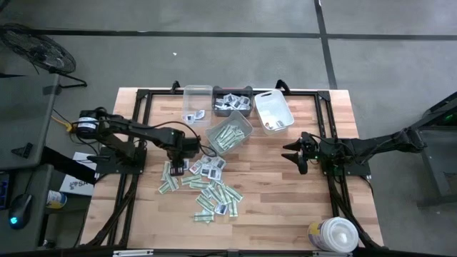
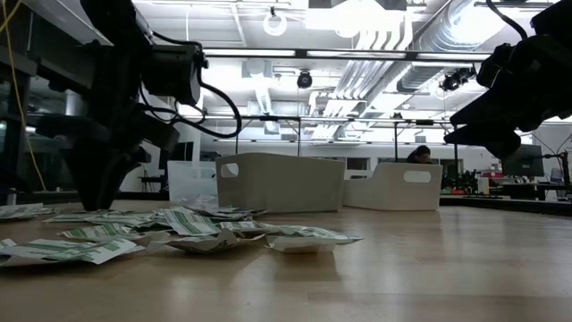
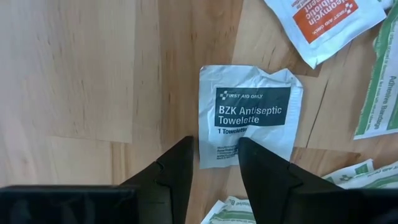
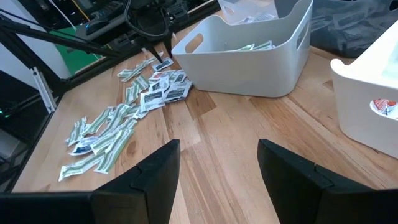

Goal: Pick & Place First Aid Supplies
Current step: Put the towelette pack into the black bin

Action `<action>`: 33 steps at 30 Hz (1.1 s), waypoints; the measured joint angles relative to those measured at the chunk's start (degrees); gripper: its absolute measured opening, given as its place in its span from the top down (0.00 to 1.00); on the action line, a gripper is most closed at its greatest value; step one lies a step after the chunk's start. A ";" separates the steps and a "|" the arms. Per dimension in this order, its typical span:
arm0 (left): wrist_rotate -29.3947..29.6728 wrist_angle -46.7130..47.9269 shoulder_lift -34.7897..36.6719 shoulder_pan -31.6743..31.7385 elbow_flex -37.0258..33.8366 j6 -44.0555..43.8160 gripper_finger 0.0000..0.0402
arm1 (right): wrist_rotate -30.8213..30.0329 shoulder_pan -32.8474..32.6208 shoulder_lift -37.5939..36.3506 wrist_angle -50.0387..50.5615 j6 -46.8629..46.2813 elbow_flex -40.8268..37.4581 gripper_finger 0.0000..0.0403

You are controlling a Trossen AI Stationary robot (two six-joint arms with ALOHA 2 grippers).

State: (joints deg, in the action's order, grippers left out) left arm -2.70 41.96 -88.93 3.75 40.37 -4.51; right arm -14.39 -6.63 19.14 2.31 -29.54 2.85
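Packets (image 1: 203, 187) lie in a messy pile on the wooden tabletop (image 1: 285, 207), near its left edge and toward the middle. From above, the left claw (image 1: 173, 165) hangs low over the back end of that pile. The right claw (image 1: 295, 155) waits well apart from it, toward the right edge. I count four bins by the far edge: one clear bin (image 1: 196, 100), one dark bin (image 1: 232, 102), one white bin (image 1: 273, 111) and one angled grey bin (image 1: 229, 132) with green strips inside. One round tub (image 1: 334, 234) sits at the near right corner. The packets are too many to count, surely dozens.

From table height, the left claw (image 2: 98, 192) reaches down to the pile (image 2: 179, 228). The right claw (image 2: 487, 134) is up in the air.

The left wrist camera shows one white towelette packet (image 3: 249, 118) flat on the wood. The left claw (image 3: 214, 149) has its two fingers a little apart, with the packet's bottom corner between the tips. I cannot tell if they pinch it yet.

The right wrist camera shows the right claw (image 4: 217, 158) wide apart and holding nothing.

What could go wrong: the packet is thin and flat, so the fingers may slide off its edge or just push it along. Another packet could also come up with it.
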 joint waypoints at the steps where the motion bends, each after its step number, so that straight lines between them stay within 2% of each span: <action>1: -0.36 0.26 -0.51 0.00 0.08 0.01 0.68 | 0.00 0.02 0.02 0.02 0.00 0.00 0.48; 6: -0.88 0.59 -1.06 0.02 0.09 -0.24 0.73 | -0.02 0.02 0.02 0.01 0.00 0.00 0.48; 17: -2.30 1.10 -0.96 0.04 0.09 -0.80 0.98 | 0.00 0.00 0.00 0.02 0.00 0.00 0.48; 24: -3.60 1.74 0.70 0.04 0.43 -1.76 0.99 | 0.00 0.01 0.02 0.02 0.00 0.00 0.48; 33: -4.46 5.22 5.16 -0.04 8.38 -2.07 1.00 | -0.01 0.01 0.00 0.02 0.00 0.00 0.48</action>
State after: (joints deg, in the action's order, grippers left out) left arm -7.16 47.18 -83.77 3.70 48.76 -6.59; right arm -14.40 -6.63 19.14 2.33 -29.54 2.85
